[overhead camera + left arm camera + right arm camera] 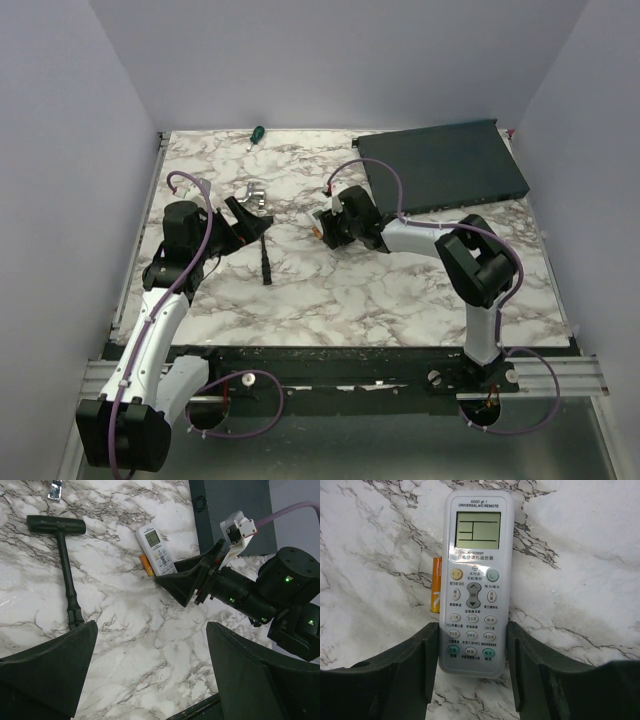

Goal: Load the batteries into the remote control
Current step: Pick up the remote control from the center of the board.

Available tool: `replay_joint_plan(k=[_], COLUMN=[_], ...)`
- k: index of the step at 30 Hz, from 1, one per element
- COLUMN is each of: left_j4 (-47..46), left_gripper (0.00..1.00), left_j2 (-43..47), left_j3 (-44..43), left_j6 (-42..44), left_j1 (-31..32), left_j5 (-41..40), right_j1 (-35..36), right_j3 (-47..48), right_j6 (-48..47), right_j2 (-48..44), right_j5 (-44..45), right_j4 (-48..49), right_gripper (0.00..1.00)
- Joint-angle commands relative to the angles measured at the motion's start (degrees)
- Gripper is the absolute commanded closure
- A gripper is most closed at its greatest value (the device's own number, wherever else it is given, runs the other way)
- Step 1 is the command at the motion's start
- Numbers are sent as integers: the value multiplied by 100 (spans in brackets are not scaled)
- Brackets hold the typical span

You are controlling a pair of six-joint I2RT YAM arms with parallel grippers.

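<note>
You have one white plastic remote control, a flat rounded bar lying face up mid-table on the marble-patterned table, just in front of one dark flat box. One slim orange battery lies right against its long edge. Your right gripper clamps the remote's lower end from both sides. Your left gripper hangs spread wide, holding nothing, near one black T-handled tool.
</note>
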State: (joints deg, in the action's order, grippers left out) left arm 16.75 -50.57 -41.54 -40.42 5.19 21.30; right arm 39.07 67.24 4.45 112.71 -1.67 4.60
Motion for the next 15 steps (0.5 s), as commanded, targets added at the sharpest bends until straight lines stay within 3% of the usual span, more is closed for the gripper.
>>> replay_joint_plan(k=[1, 15], left_j4=[-59, -38], left_gripper=[6, 6], left_j2=[108, 90], left_j3=[49, 35], left_j6=[-53, -70], left_j1=[-44, -44], left_j5=[94, 126], right_j1=[75, 83], right_j3=[96, -755], right_j6=[34, 220], right_j2=[202, -1551], right_j5=[-27, -209], right_j4=[-152, 647], right_gripper=[57, 65])
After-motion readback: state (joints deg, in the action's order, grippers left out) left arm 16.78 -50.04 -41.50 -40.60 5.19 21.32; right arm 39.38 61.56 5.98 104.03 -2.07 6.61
